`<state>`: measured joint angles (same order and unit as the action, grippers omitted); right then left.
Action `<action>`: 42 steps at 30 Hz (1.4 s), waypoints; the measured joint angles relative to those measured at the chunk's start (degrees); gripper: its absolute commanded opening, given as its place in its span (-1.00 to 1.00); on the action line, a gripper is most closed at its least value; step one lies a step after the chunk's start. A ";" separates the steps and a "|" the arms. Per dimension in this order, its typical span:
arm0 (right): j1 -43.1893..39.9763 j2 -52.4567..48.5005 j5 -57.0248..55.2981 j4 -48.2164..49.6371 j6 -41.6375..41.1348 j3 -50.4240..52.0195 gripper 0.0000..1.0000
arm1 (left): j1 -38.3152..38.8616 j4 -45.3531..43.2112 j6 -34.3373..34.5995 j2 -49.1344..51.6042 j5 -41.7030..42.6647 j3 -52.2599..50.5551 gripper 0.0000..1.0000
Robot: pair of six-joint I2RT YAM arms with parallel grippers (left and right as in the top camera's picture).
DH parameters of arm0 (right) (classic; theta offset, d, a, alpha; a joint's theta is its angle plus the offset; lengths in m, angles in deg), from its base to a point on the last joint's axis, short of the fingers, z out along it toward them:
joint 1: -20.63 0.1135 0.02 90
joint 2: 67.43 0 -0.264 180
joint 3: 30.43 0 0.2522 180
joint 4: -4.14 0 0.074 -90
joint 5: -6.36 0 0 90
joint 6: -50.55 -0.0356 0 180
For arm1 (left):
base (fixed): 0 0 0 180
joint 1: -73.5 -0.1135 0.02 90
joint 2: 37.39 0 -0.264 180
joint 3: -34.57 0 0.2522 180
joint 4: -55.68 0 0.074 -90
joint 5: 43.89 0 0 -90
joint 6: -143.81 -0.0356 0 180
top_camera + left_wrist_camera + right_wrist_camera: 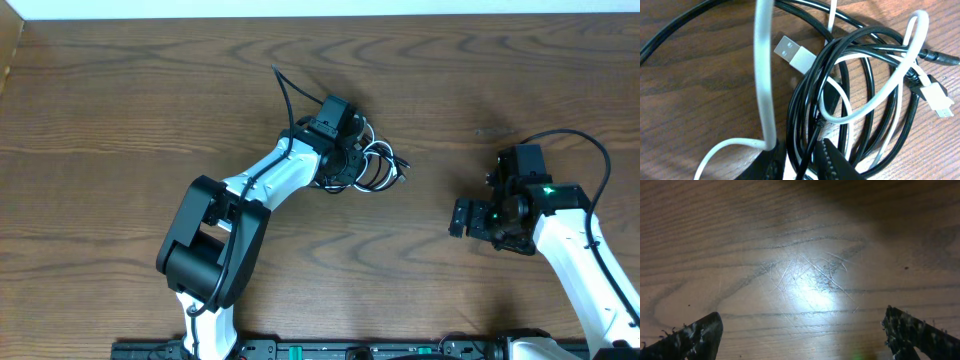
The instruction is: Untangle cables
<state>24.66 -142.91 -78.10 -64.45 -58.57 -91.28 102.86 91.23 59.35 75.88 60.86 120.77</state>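
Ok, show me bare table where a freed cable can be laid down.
Bare: the wide table stretch left of the left arm; the strip between the cables and the right gripper; the far edge. Crowded: the tangle at the left gripper.

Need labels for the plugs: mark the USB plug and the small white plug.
USB plug [789, 50], left wrist view, metal shell.
small white plug [936, 97], left wrist view, white housing.
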 measured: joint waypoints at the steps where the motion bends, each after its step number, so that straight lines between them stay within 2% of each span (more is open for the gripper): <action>1: 0.00 0.00 -0.02 0.00 0.00 0.00 0.99 | 0.00 0.28 0.00 -0.02 -0.02 0.00 -0.42; 7: 0.00 0.00 0.00 0.00 0.00 0.00 0.99 | 0.00 0.83 0.02 -0.02 1.40 0.00 -0.38; 10: 0.00 0.00 0.00 0.00 0.00 0.00 0.99 | 0.00 0.07 -0.11 -0.02 1.88 0.00 -0.19; 16: 0.00 0.00 -0.02 0.02 0.02 0.00 0.99 | -0.42 -5.75 0.04 -0.02 1.88 -0.02 -0.10; 21: 0.00 0.00 -0.02 0.00 0.00 0.00 0.99 | -1.18 -8.35 0.02 -0.04 1.86 -0.02 -0.10; 42: 0.00 0.00 -0.02 0.00 0.02 0.00 0.99 | -1.16 -2.69 0.02 -0.04 1.88 -0.02 -0.10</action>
<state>24.66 -142.91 -78.13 -64.45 -58.55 -91.28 101.71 88.54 59.37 75.84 62.74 120.75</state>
